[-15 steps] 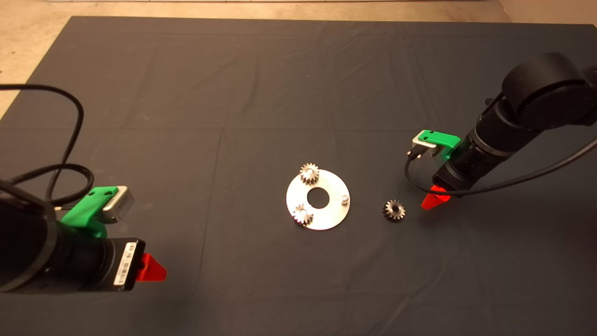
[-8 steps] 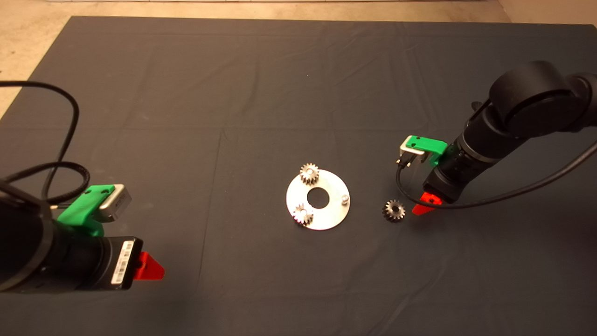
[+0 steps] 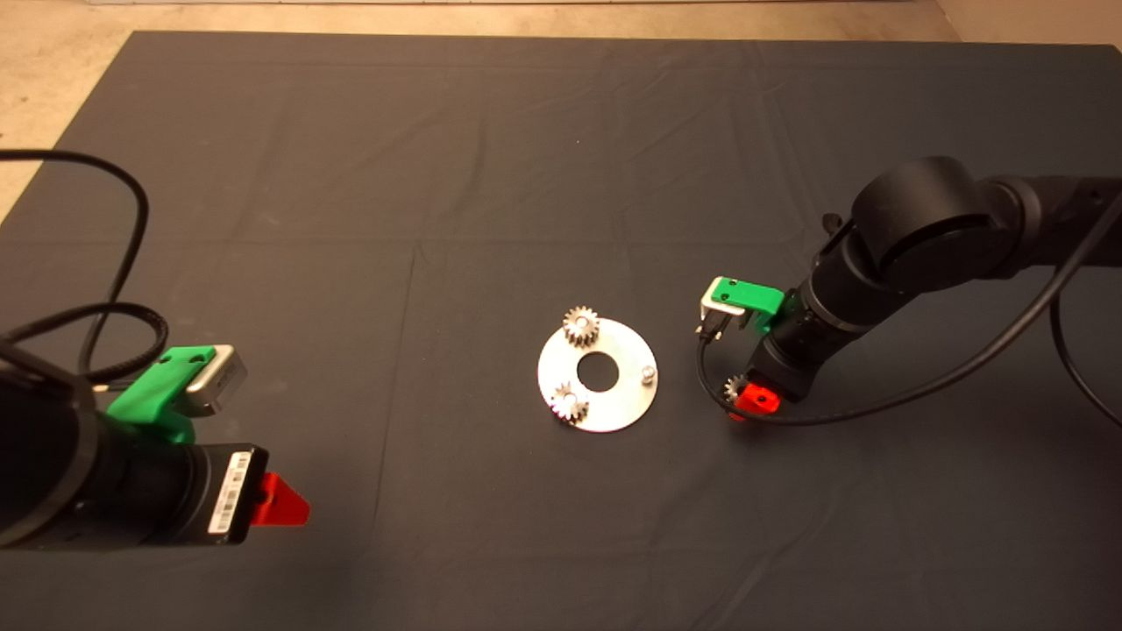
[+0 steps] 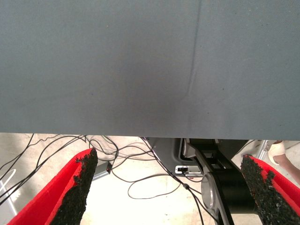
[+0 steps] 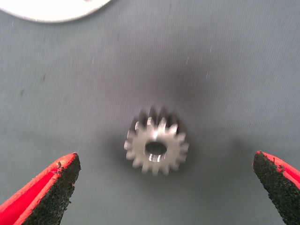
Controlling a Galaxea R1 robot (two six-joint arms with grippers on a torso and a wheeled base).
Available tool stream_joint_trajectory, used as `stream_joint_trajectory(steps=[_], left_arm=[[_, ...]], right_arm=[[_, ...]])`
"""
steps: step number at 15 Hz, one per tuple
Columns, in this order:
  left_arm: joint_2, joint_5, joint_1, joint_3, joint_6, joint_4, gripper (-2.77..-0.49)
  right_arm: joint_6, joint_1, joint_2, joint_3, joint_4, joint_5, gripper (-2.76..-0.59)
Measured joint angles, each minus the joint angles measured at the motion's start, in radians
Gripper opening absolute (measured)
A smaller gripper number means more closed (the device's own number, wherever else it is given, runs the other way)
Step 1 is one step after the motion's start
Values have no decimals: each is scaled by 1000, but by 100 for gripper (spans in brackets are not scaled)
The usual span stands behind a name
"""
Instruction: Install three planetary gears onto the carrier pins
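Note:
A shiny round disc [image 3: 614,403] with a central hole lies mid-mat. Two planetary gears sit on its pins, one at the far edge [image 3: 580,326] and one at the near left [image 3: 570,404]. The third carrier pin [image 3: 648,374] stands bare at the right. The third gear [image 5: 156,146] lies flat on the mat right of the disc, mostly hidden under my right gripper [image 3: 745,405] in the head view. The right gripper [image 5: 164,187] is open just above it, with the gear between the fingers. My left gripper [image 3: 280,504] is open, parked at the lower left.
The disc's edge [image 5: 51,11] shows in the right wrist view beyond the loose gear. The right arm's black cable [image 3: 877,399] loops low over the mat near the gripper. The left wrist view shows the mat's edge and floor cables [image 4: 140,173].
My right gripper has moved left and down from beside the loose gear to right over it. The left arm has barely shifted. The disc and gears have not moved.

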Motion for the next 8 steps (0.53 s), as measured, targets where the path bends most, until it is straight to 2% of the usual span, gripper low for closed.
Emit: stream_joint_trajectory(steps=[2,6,8], left_arm=[[0,0,0,0,0,0,-108],[0,0,0,0,3,0,-108],[0,0,0,0,3,0,-108]], right_arm=[[0,-7,2,0,-16,1,-61],[0,-41,2,0,-92,-7,-61],[0,-50,2,0,-99,-7,-67]])
